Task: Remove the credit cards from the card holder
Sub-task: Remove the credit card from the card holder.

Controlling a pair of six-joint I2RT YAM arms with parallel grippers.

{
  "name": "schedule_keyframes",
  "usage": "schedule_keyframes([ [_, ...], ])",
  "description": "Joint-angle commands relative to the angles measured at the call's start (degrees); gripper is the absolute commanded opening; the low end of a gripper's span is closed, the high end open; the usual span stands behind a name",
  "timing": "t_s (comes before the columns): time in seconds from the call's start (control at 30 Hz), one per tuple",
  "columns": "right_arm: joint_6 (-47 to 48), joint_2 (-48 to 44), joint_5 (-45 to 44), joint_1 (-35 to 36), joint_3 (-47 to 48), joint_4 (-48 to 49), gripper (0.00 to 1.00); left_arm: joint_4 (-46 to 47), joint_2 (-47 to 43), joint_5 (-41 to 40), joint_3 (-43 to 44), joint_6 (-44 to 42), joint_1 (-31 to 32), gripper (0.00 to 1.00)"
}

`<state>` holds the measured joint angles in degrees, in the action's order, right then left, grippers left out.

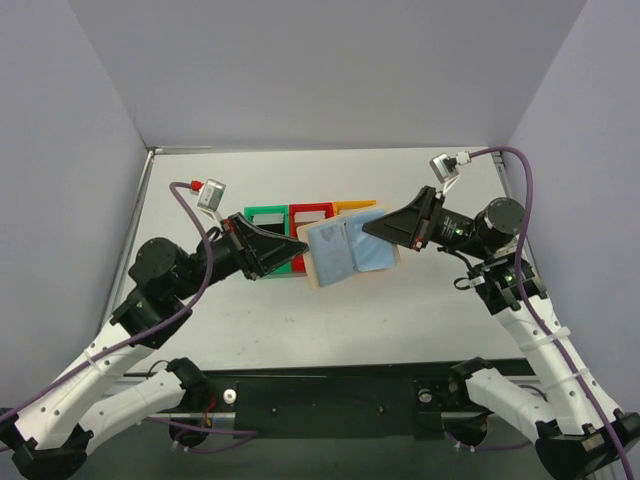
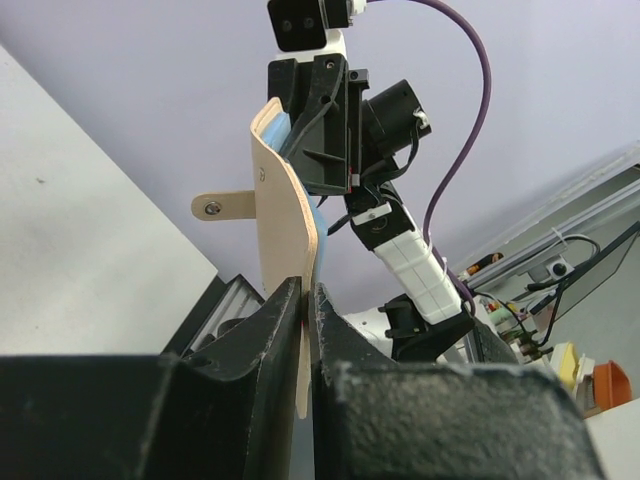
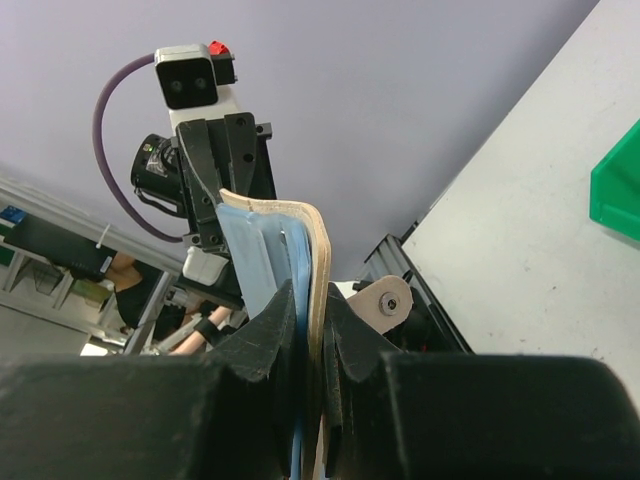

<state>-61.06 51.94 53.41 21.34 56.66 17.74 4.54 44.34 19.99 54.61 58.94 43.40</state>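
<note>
Above the pale surface (image 1: pixel 400 310) the card holder (image 1: pixel 345 250) hung open, left fingers (image 2: pixel 272 325) and right fingers (image 3: pixel 268 322) each clamped tight on one edge. No card seemed out yet; removal remained.

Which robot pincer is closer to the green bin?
Left. From above, the left pincer overlaps the near edge of the green bin, gripping one side of the card holder. The right pincer grips its other side, past the red bin, by the orange bin.
</note>
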Motion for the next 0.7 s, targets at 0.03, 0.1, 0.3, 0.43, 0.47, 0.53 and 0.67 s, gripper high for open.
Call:
schedule_keyframes([
  [0.03,1.03,-1.05,0.47,-0.25,2.05,2.3,0.0,3.64,0.31,0.4,1.38,-0.23,-0.24,0.12],
  [0.1,1.55,-1.05,0.56,-0.07,2.31,1.78,0.0,3.99,0.75,0.66,1.55,-0.23,-0.24,0.05],
  [0.3,7.42,-1.23,-0.32,0.89,4.94,-5.51,0.11,4.08,1.02,-0.04,1.29,-0.4,-0.07,0.0],
  [0.43,14.63,-1.84,-3.82,1.42,9.06,-15.79,0.47,4.43,-0.3,-1.62,0.32,-0.32,-0.24,0.0],
  [0.47,15.96,-2.02,-4.45,1.59,9.6,-19.2,0.51,5.39,-0.65,-1.53,-0.37,-0.14,-0.16,0.0],
  [0.53,18.94,-2.2,-5.68,1.95,11.27,-22.2,0.55,6.88,-0.74,-1.1,-1.25,0.56,-0.16,0.0],
  [0.67,23.96,-2.28,-9.63,4.23,14.7,-28.01,0.63,9.61,-0.92,-0.48,-2.75,2.05,-0.24,0.0],
])
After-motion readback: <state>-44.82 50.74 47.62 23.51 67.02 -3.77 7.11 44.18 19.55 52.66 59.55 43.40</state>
